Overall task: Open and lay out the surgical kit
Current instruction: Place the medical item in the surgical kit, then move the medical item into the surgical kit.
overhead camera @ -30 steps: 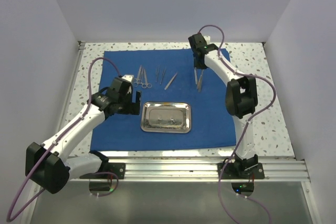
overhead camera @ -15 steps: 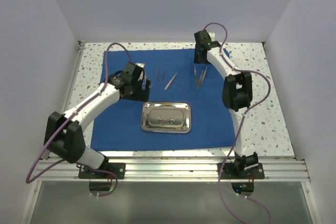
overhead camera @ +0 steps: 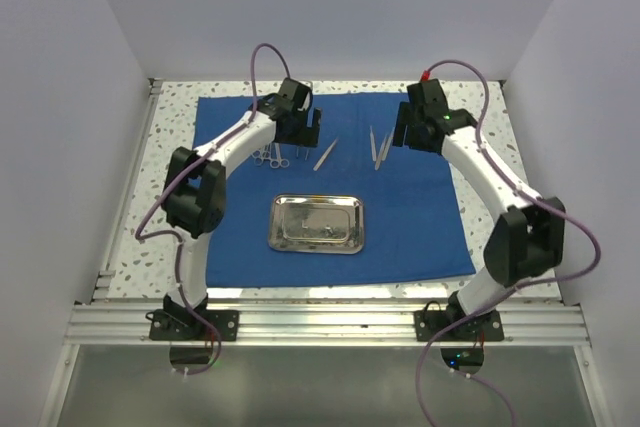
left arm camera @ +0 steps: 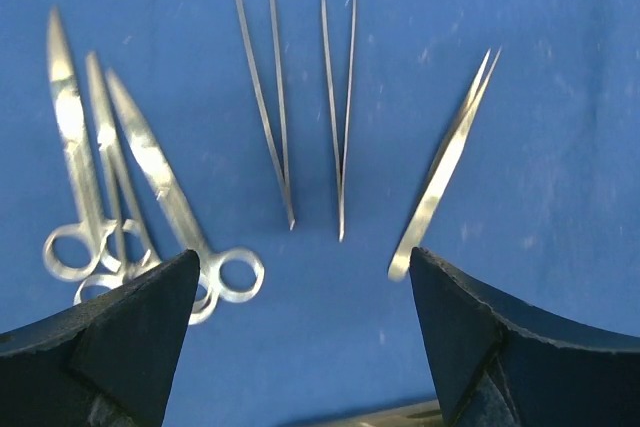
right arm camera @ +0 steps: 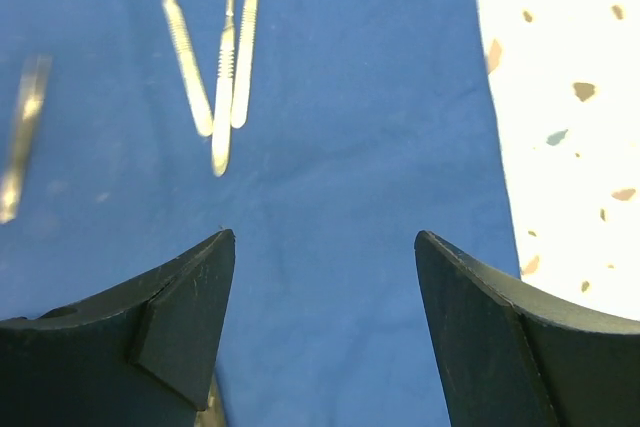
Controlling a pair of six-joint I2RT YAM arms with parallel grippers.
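The royal-blue cloth (overhead camera: pixel 410 227) is unfolded and lies flat over the middle of the speckled surface (overhead camera: pixel 500 117), so by my reading the opening step is done. The steel tray (overhead camera: pixel 316 249) sits on the cloth toward the near edge and looks bare, though a few glints inside could be reflections. The instruments lie in a loose row on the cloth toward the far edge, each group apart from the next. I judge the layout nearly finished, with at most some straightening left.

Counted from the left edge:
- ring-handled scissors (left arm camera: pixel 150 162), overlapping, at least two, perhaps three
- two fine tweezers (left arm camera: pixel 287 192)
- one broader tweezers (left arm camera: pixel 440 172)
- three slim handles (right arm camera: pixel 222 97) fanned together

There is one tray and one cloth.

The left pincer (left arm camera: pixel 300 277) hangs over the fine tweezers with its jaws wide apart and nothing in them. The right pincer (right arm camera: pixel 325 247) hovers over bare cloth just beside the slim handles, jaws spread and empty too.
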